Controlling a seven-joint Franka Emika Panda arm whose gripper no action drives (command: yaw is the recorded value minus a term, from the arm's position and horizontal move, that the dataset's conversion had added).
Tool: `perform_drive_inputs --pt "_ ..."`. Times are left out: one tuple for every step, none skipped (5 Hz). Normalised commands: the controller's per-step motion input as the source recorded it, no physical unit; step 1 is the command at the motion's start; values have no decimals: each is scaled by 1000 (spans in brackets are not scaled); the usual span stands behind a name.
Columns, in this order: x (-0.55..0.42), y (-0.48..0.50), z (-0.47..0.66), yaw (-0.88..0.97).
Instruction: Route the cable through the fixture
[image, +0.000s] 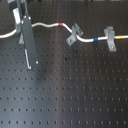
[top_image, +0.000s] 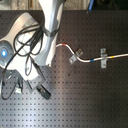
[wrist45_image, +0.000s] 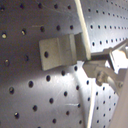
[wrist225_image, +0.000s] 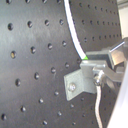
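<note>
Hiding fixture (wrist45_image: 59, 51) in exterior views | gripper (image: 30, 62) jaws unclear | cable (image: 47, 24) cropped

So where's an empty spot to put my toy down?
The perforated board is bare below the cable in the first exterior view. Crowded: the strip along the cable with the tilted clip, the T-topped clip and the gripper.

The cable (image: 47, 23), thin and white with red, blue and yellow bands, lay across the far part of the desk (image: 75, 95) in the first exterior view. Both wrist views showed the fixture (wrist45_image: 57, 51), a small grey metal clip, with the cable passing against it.
</note>
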Motion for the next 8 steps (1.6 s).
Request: perform_drive_inputs --pt "-10 42 -78 0" --pt "0 0 19 0" --pt "167 -430 7 0" --pt "181 -611 -309 0" --pt "127 -551 -45 0" --pt "-29 45 0 0" --pt "-131 201 12 117" --pt "-139 219 193 403"
